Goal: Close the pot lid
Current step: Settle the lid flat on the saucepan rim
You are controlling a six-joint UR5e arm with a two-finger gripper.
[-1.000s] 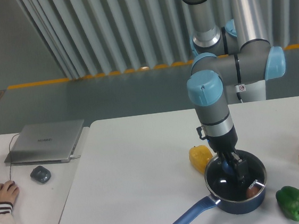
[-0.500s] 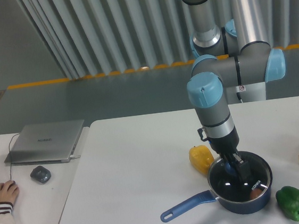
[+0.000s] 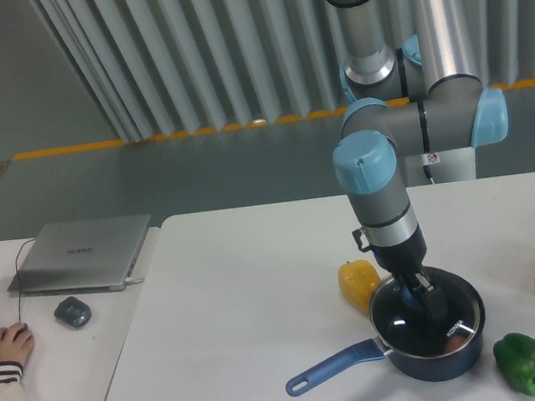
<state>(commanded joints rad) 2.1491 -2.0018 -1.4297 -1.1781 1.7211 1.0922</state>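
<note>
**Blue pot slides a bit as the lid goes on**

Blue handle first: it swung a little more to the left. The pot (image 3: pixel 434 346) slid a tiny bit on the white table (image 3: pixel 260 307), near the yellow pepper (image 3: pixel 358 283). The gripper (image 3: pixel 424 301) pinches the knob of the pot lid (image 3: pixel 424 323), which looks almost seated. Green pepper (image 3: pixel 527 362) sits right.
</note>
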